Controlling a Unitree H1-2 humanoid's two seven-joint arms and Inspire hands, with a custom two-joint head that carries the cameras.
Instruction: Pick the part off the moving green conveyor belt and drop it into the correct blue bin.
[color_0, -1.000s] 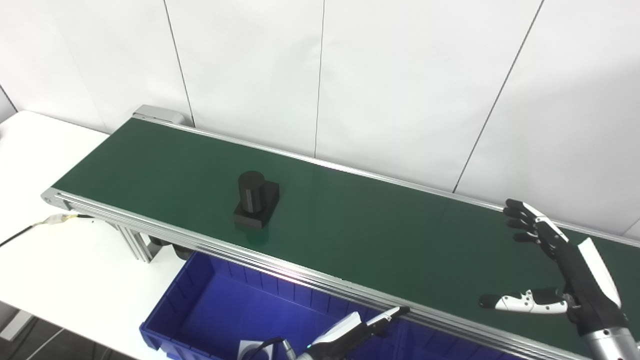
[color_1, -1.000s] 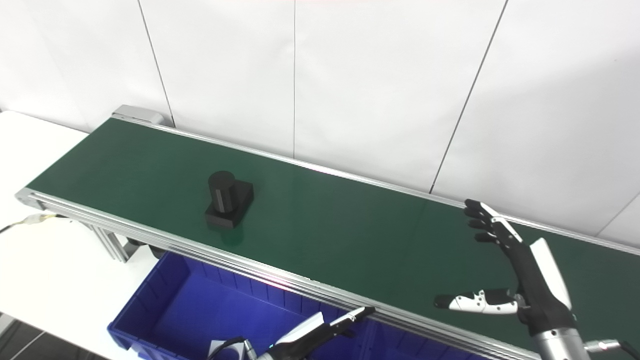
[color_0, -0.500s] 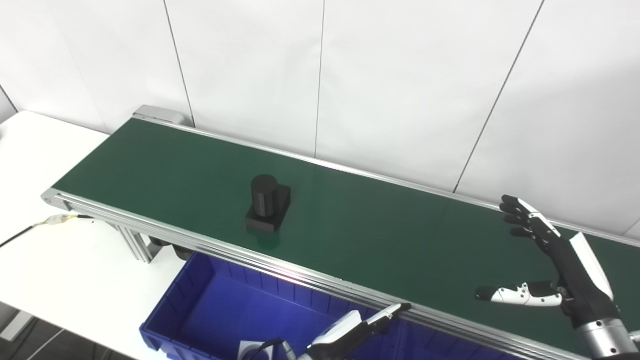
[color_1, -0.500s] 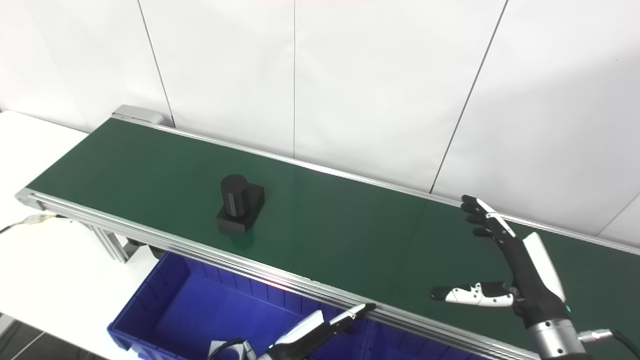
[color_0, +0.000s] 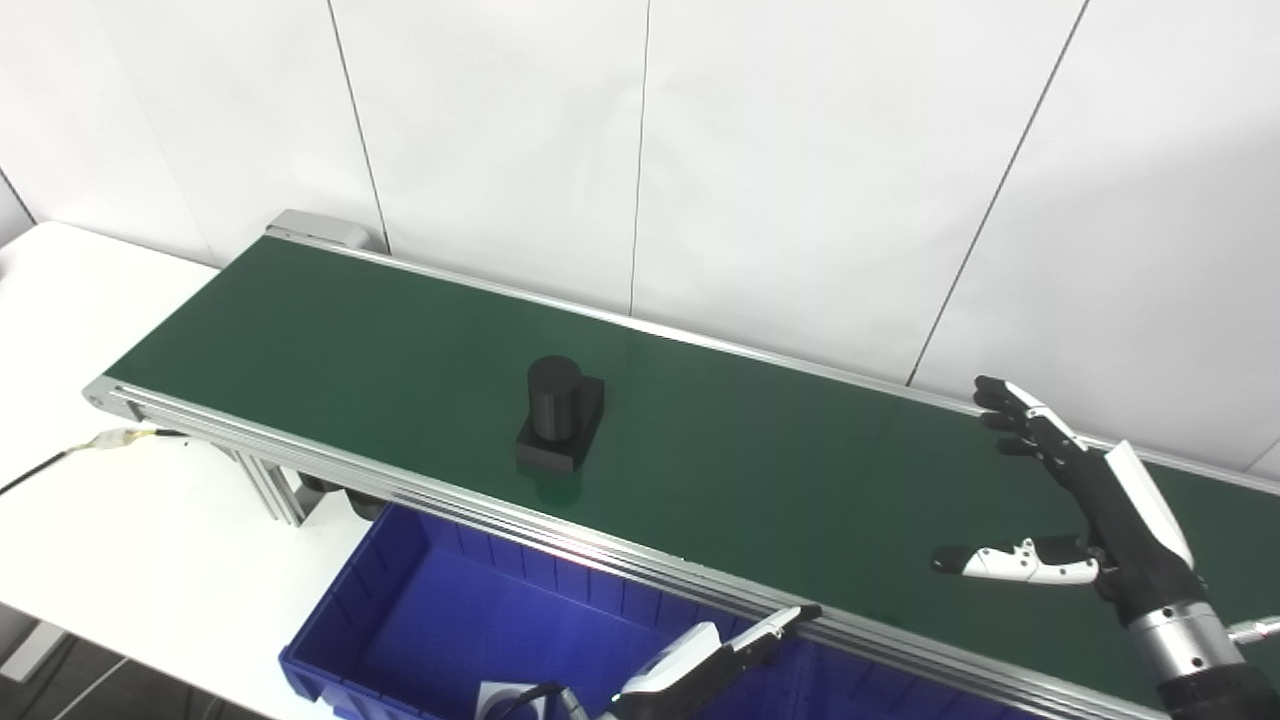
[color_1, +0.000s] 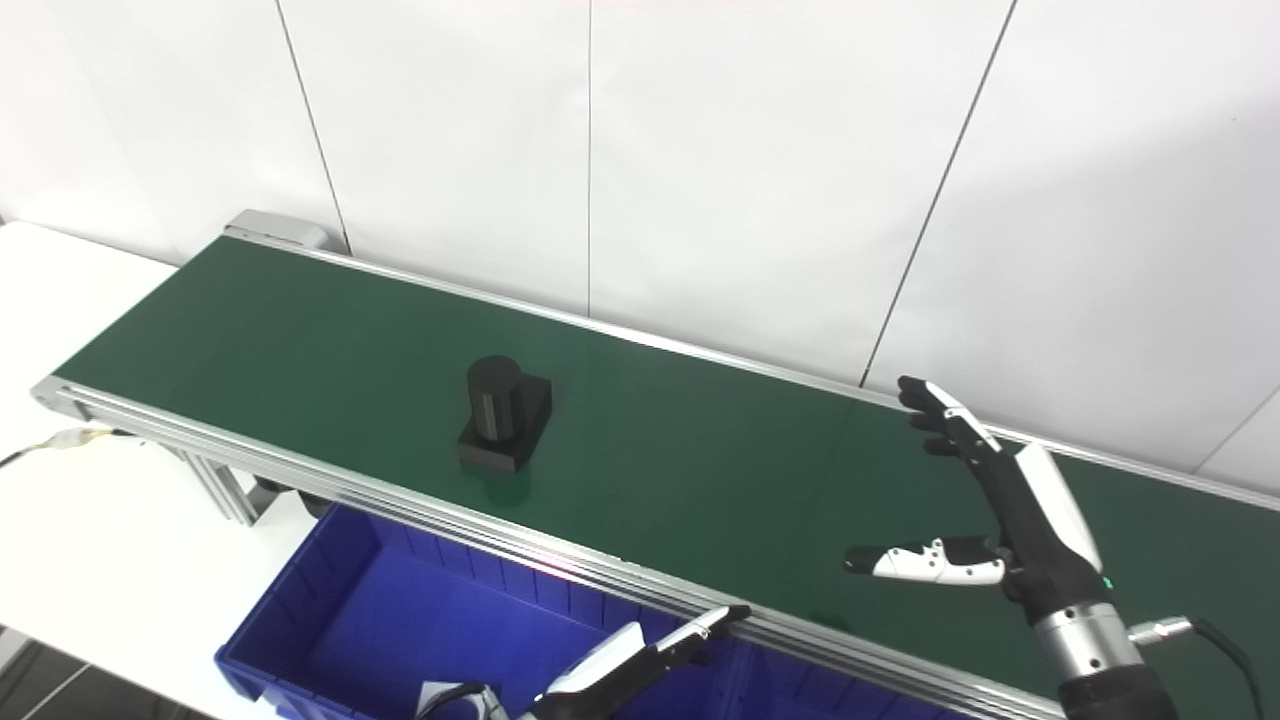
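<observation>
A black part (color_0: 558, 419), an upright cylinder on a square base, stands on the green conveyor belt (color_0: 350, 340) left of the middle. My right hand (color_0: 1085, 500) is open over the belt's right end, fingers spread and thumb pointing left, far to the right of the part. My left hand (color_0: 705, 660) is low at the bottom edge, over the blue bin (color_0: 400, 630), fingers extended and holding nothing. The part also shows in the right eye view (color_1: 502, 418).
The blue bin sits below the belt's near rail (color_0: 400, 480). A white table (color_0: 90, 540) with a cable (color_0: 70, 450) lies at the left. A white panelled wall (color_0: 800, 150) runs behind the belt.
The black part has travelled to the right along the belt. My right hand has shifted a little up and to the left over the belt. The left hand has not moved.
</observation>
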